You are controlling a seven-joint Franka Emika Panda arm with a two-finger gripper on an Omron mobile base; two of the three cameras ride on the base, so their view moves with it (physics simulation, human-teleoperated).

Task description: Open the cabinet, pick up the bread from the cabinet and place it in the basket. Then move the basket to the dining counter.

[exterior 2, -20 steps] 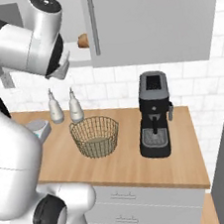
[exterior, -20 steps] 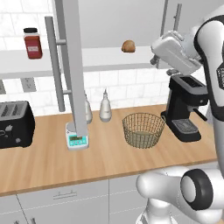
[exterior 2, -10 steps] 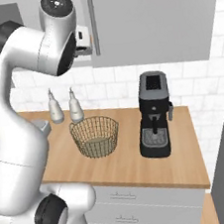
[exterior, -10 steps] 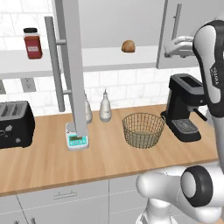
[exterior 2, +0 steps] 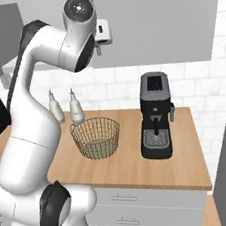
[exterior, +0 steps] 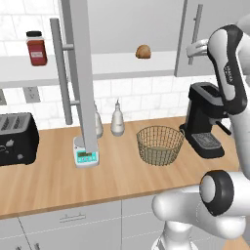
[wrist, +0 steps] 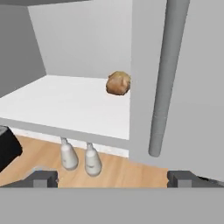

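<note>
Hand view: tool (wrist: 113, 178) spread wide, holding nothing, facing the cabinet's (wrist: 192, 65) closed right door and its round grey bar handle (wrist: 166, 74). Bread (wrist: 118, 83), a small rough golden-brown roll, sits on the smooth pale shelf (wrist: 57, 105), partly behind that door's edge. Wire-mesh basket (exterior: 159, 145) stands on the wood counter (exterior: 53, 180) between 2 white bottles (exterior: 117, 118) and a black coffee machine (exterior: 206, 119). Left door (exterior: 79, 73) hangs open.

Flat, even rendered light on my views, no glare or hard shadows, only soft shading inside the cabinet (wrist: 78, 39); base views sharp, my hand view slightly soft, no edge distortion.
</note>
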